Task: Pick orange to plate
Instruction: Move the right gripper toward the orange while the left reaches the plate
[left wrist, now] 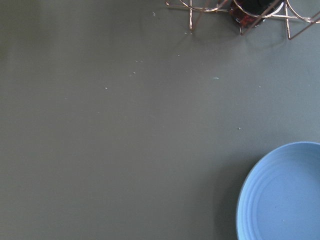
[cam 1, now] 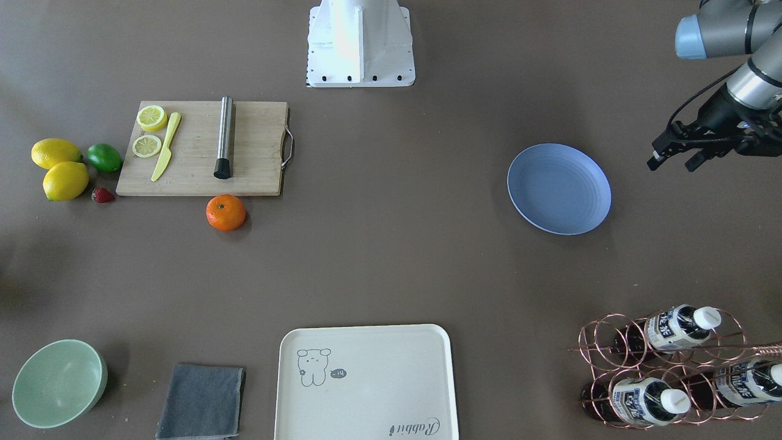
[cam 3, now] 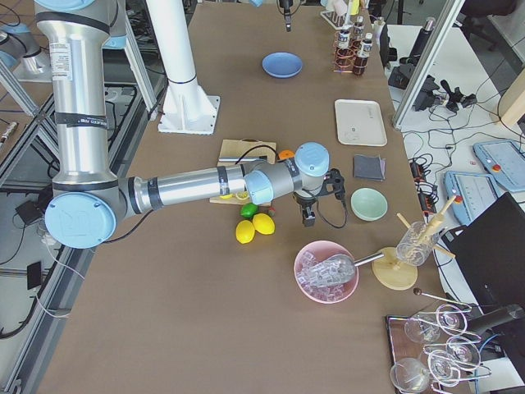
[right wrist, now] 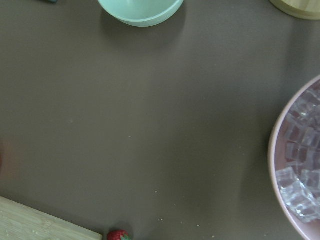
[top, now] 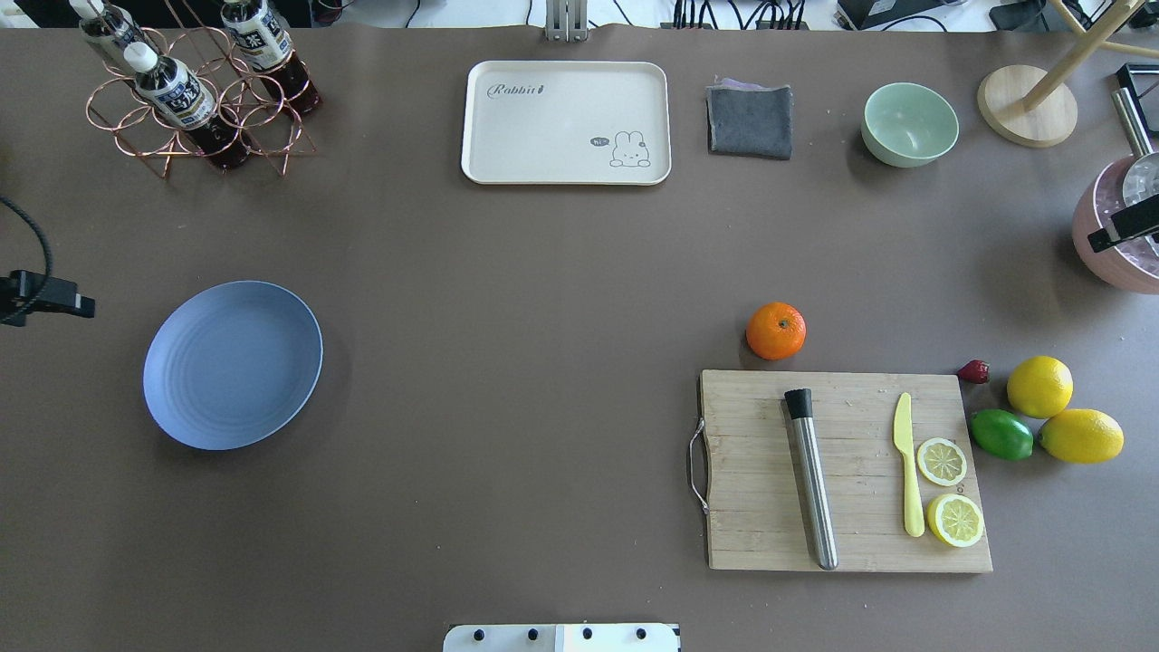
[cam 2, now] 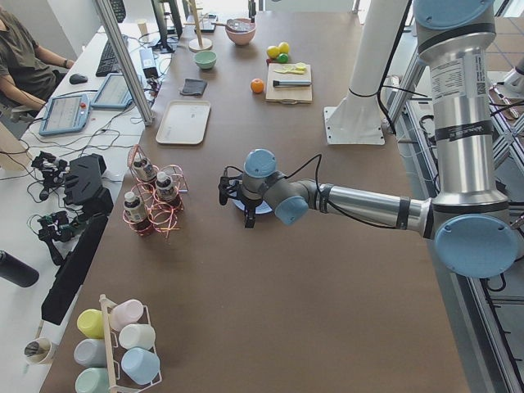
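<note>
Since the orange (top: 776, 330) sits just beside the cutting board's (top: 860, 507) far edge, the right gripper (cam 3: 310, 212) is nearer, and it's spread.

Workcell surroundings
A brown-covered counter (top: 543, 362) stood under even light; an aluminium post (cam 2: 123, 57) and a cluttered white desk (cam 2: 16, 201) flanked it.

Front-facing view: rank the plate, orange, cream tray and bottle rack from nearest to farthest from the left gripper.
1. Plate: next to the left gripper, on its table-centre side.
2. Bottle rack: same side, at the operators' edge.
3. Cream tray: middle of the operators' edge.
4. Orange: opposite half, beside the cutting board.
</note>
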Robot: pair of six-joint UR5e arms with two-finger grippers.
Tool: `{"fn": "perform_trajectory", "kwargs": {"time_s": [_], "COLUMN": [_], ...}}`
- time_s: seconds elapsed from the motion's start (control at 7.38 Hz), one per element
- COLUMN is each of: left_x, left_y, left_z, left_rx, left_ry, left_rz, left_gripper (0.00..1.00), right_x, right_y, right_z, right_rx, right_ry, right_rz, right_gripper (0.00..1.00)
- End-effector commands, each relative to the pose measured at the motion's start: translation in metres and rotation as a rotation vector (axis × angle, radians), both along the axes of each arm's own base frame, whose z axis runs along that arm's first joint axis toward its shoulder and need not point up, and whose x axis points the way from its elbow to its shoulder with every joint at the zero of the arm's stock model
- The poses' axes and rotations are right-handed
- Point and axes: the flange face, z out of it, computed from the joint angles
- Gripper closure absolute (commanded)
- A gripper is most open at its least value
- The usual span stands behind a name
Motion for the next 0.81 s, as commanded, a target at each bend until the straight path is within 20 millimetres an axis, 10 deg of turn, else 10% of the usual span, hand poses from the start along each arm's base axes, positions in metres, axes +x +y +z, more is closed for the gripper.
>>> {"fn": "perform_trajectory", "kwargs": {"time_s": [0.0, 0.41, 0.68], "left_x": [0.086, 0.102, 0.100], "left_y": [-0.003, -0.009, -0.007], "left_z": [-0.006, 0.013, 0.032], "left_rx": [0.016, 0.018, 0.041], "left_ry": [-0.022, -0.053, -0.088], "left_rz": [0.017, 0.046, 0.085], "left_gripper": [0.09, 0.16, 0.27], "right_x": [-0.062, -0.149, -0.168], "right_y": [0.007, 0.003, 0.004], "right_z": [-0.028, -0.075, -0.088], "right_rx": [-0.031, -0.016, -0.006], "right_ry": [-0.044, -0.026, -0.030], "right_rz": [0.037, 0.037, 0.027], "right_gripper": [0.00, 0.00, 0.00]}}
